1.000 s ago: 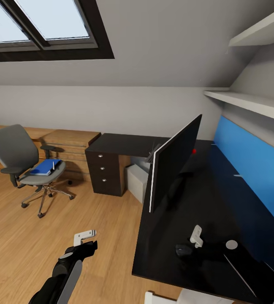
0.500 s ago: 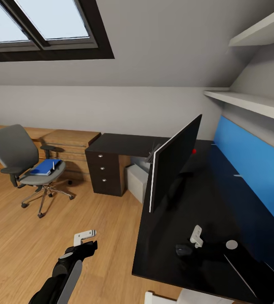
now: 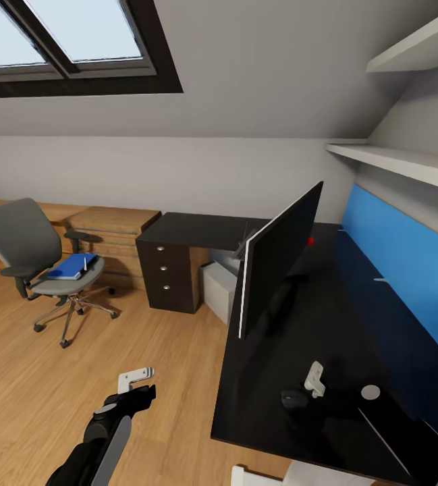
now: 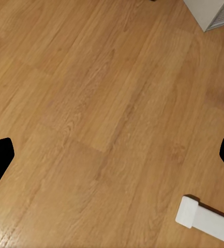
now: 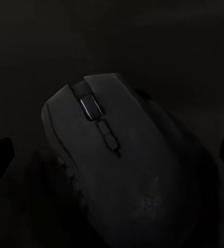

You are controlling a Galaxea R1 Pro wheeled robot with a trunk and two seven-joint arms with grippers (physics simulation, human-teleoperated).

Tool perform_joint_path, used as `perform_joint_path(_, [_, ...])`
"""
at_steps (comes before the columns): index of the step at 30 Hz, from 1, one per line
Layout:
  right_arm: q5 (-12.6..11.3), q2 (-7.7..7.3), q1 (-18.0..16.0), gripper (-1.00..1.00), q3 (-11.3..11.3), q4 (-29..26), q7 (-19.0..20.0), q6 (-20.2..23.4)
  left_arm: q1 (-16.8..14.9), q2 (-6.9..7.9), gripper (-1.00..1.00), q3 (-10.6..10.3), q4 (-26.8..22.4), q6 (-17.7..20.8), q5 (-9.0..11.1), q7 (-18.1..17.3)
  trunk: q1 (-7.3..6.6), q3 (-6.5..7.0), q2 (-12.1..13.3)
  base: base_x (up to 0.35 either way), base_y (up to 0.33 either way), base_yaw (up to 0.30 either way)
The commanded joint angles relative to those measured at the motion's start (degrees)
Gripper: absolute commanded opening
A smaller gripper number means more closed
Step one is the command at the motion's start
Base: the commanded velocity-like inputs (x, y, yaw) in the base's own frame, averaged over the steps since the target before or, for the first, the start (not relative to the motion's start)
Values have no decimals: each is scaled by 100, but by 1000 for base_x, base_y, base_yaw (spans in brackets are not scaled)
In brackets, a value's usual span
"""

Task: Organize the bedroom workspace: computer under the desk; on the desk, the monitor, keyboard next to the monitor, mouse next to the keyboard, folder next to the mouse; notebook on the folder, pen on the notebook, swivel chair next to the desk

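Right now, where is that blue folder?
In the head view, the blue folder lies on the seat of the grey swivel chair at far left, away from the black desk.

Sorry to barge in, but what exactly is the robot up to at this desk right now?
The right gripper hovers open above the mouse on the desk, not gripping it. The left gripper hangs open over the floor. The monitor stands on the desk, and the folder is on the chair, away from the desk.

Skylight point(image 3: 77, 40) daylight brightens the room; the right wrist view is nearly black.
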Motion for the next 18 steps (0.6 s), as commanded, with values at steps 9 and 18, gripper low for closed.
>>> perform_joint_path(9, [23,-4,-4,100,3,0,14,22,-4,1,100,-9,-8,15,62,52,0,-6,-4,0,0,0])
perform_joint_path(18, [23,-4,-4,-100,1,1,22,22,-4,1,100,-9,-8,15,63,52,0,-6,-4,0,0,0])
